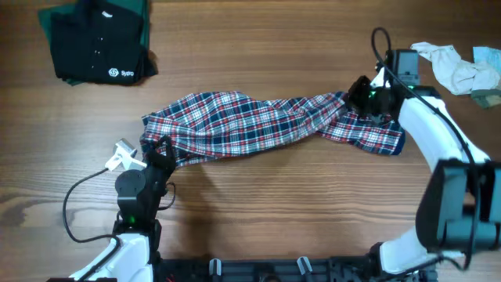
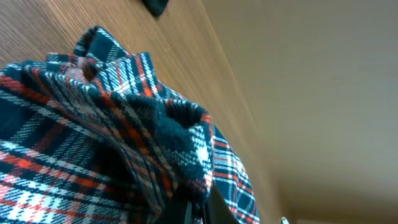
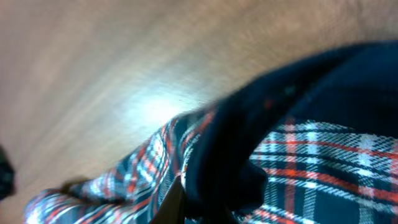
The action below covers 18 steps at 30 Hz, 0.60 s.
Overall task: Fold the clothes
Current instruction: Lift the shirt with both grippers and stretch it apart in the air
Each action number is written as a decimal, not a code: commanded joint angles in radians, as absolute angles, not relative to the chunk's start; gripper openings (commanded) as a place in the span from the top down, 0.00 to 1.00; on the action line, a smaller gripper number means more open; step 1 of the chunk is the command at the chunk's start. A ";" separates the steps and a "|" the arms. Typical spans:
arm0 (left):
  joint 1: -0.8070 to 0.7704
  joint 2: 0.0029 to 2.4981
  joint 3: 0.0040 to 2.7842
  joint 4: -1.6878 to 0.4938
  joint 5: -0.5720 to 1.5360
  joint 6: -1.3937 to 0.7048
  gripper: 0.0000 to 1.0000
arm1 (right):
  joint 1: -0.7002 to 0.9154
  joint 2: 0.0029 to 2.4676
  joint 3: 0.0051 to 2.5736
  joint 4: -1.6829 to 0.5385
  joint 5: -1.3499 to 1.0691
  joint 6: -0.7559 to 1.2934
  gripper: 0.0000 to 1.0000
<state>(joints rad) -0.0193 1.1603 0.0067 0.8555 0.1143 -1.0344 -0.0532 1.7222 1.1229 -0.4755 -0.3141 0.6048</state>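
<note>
The clothes, a red, white and navy plaid shirt, lie bunched in a long band across the middle of the table. My left gripper is shut on the shirt's left end; in the left wrist view plaid folds rise out of the closed jaws. My right gripper is shut on the shirt's right end, where the right wrist view shows dark navy trim pinched at its fingers, plaid beside it.
A folded black garment with a small white logo lies at the back left. A small off-white and pale green cloth sits at the back right, close behind the right arm. Bare wood table stretches in front of the shirt.
</note>
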 commanded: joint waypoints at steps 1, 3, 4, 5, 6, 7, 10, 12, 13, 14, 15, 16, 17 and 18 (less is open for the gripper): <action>-0.015 1.139 0.008 0.882 0.184 -1.025 0.96 | -0.054 1.595 1.159 -0.472 -0.316 0.598 0.96; -0.015 1.116 0.009 0.923 0.198 -1.025 0.96 | -0.054 1.538 1.159 -0.476 -0.315 0.598 0.96; -0.015 1.108 0.009 0.934 0.198 -1.025 0.96 | -0.054 1.521 1.159 -0.476 -0.315 0.599 0.96; -0.015 1.095 0.009 0.945 0.199 -1.025 0.96 | -0.054 1.507 1.159 -0.476 -0.315 0.599 0.96; -0.015 1.080 0.009 0.956 0.206 -1.025 0.96 | -0.054 1.494 1.159 -0.476 -0.315 0.599 0.96; -0.015 1.067 0.010 0.964 0.214 -1.025 0.96 | -0.054 1.483 1.159 -0.477 -0.315 0.601 0.96; -0.015 1.007 0.030 0.969 0.264 -1.024 0.96 | -0.054 1.434 1.159 -0.479 -0.315 0.602 0.96; -0.015 0.972 0.045 0.969 0.288 -1.001 0.96 | -0.054 1.402 1.159 -0.479 -0.315 0.602 0.96; -0.015 0.952 0.054 0.969 0.296 -0.995 0.96 | -0.054 1.390 1.159 -0.479 -0.315 0.602 0.96; -0.015 0.934 0.060 0.969 0.296 -0.995 0.96 | -0.054 1.374 1.159 -0.479 -0.315 0.602 0.96; -0.015 0.913 0.068 0.969 0.296 -0.995 0.96 | -0.054 1.355 1.159 -0.479 -0.315 0.602 0.96; -0.015 0.900 0.073 0.969 0.296 -0.995 0.96 | -0.054 1.343 1.159 -0.479 -0.315 0.603 0.96; -0.015 0.883 0.078 0.969 0.296 -0.995 0.96 | -0.054 1.326 1.159 -0.479 -0.315 0.603 0.96; -0.015 0.871 0.082 0.969 0.296 -0.995 0.96 | -0.054 1.313 1.159 -0.479 -0.314 0.605 0.96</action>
<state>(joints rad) -0.0193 0.9157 0.0429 0.9592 0.2752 -1.0267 -0.0532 1.3712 1.1305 -0.4850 -0.3141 0.6048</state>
